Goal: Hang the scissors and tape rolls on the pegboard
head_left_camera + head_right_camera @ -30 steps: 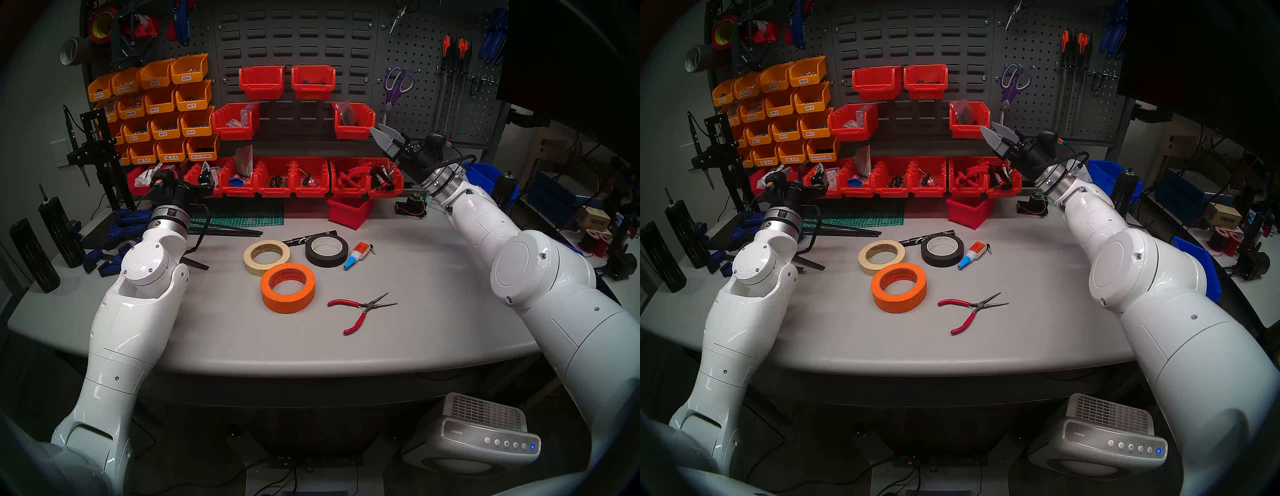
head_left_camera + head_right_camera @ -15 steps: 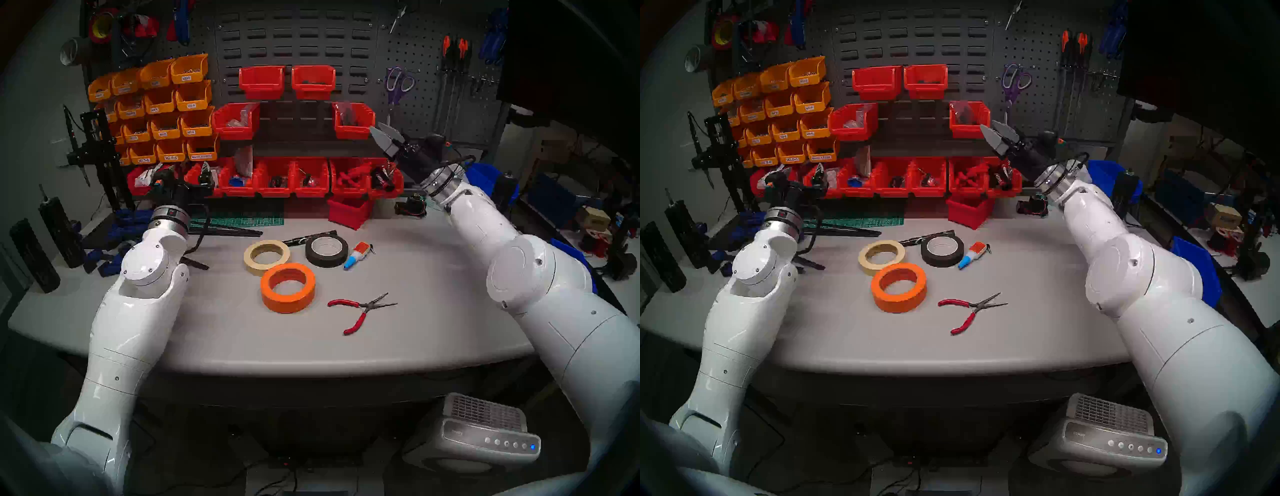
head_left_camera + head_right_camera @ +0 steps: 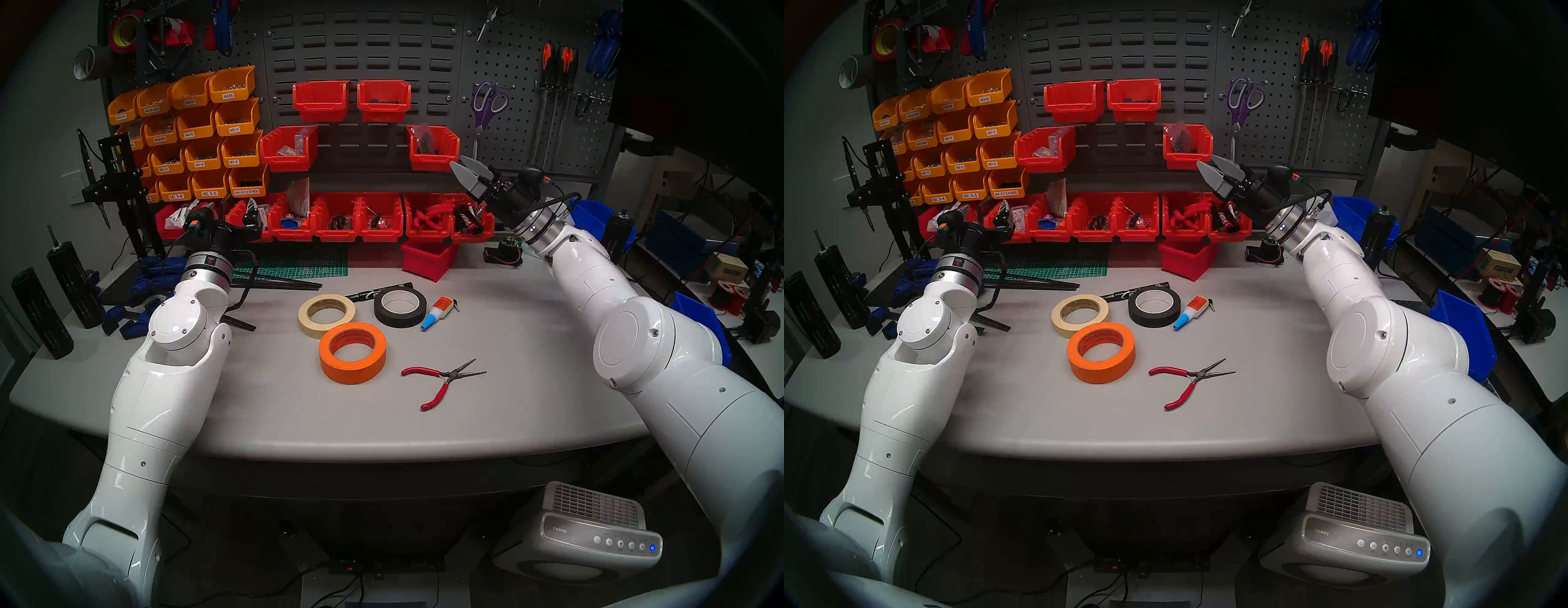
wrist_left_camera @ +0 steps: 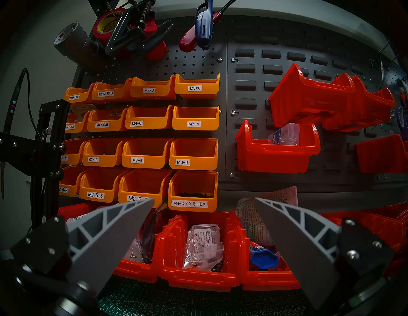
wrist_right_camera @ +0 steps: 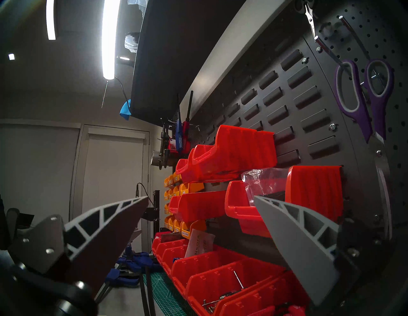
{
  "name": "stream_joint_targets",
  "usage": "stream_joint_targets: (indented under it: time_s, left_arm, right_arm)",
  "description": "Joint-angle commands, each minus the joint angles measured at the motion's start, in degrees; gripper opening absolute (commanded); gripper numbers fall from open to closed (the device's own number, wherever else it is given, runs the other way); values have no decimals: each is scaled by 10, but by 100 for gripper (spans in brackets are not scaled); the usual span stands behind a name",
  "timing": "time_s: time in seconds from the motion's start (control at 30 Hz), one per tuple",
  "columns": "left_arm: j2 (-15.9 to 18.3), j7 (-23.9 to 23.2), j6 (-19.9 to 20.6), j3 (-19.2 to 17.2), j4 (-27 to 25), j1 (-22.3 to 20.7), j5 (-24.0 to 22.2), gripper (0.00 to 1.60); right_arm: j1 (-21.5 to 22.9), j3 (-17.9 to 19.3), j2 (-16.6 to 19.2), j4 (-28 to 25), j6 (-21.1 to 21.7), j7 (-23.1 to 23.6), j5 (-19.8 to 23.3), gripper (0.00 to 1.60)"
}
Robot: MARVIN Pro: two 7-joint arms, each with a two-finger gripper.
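Scissors [image 3: 487, 106] hang just above the wide-open, empty right gripper [image 3: 466, 166] (left gripper [image 4: 204, 218] also open and empty); careless withdrawal risks knocking them off.

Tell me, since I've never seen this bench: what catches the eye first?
The orange tape roll at mid-table, with the cream and black rolls just behind it and red-handled pliers to its right. Behind, rows of red bins line the wall, and purple scissors hang on the pegboard above the open, empty right gripper.
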Motion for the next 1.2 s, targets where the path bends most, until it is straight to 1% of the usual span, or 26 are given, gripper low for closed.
stream_joint_targets:
  time_s: [0.0, 0.37, 0.63, 0.77, 0.97, 1.17]
  left_arm:
    - [1, -1, -7, -5, -17, -19, 0, 160]
    - [2, -1, -7, -5, -16, -19, 0, 160]
    - [2, -1, -7, -5, -16, -19, 0, 160]
    - [2, -1, -7, -5, -16, -19, 0, 160]
    - [2, -1, -6, -5, -16, -18, 0, 160]
    - [2, -1, -6, -5, -15, -18, 0, 160]
  right_arm:
    - [0, -12, -11, -32, 17, -1, -1, 160]
    - [-16, -28, -24, -77, 26, -1, 9, 160]
    - [-43, -36, -30, -117, 33, -1, 14, 160]
    - [-50, -36, -29, -148, 33, -1, 20, 160]
    - [-43, -29, -30, -187, 32, -1, 33, 160]
    - [-49, -24, -38, -232, 44, -1, 46, 160]
